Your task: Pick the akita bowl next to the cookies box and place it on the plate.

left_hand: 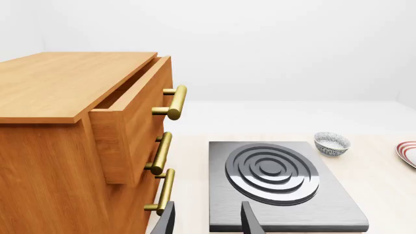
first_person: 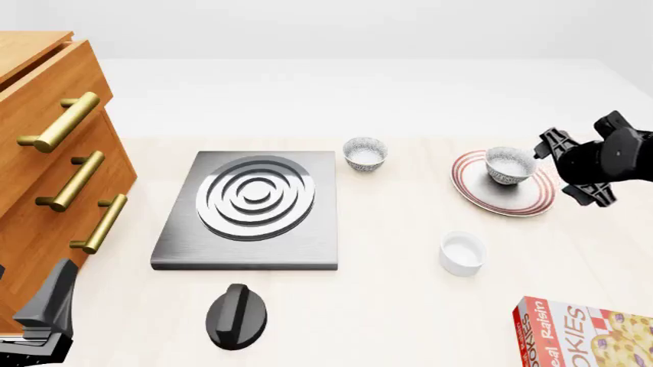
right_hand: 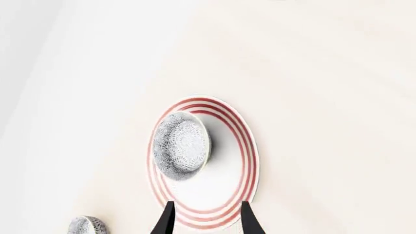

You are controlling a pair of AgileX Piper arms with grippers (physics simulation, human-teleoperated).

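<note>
Looks like you're basically at the release step: the akita bowl (first_person: 509, 164) is sitting upright on the plate (first_person: 479, 189), toward its far side. Your right pincer (right_hand: 206, 219) is spread open with nothing in it. Back it straight away so a finger doesn't clip the rim. The left pincer (left_hand: 206, 222) is open and empty too.

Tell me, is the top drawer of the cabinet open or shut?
Open, partly. In the left wrist view the top drawer sticks out past the cabinet front, with a dark gap showing inside.
</note>
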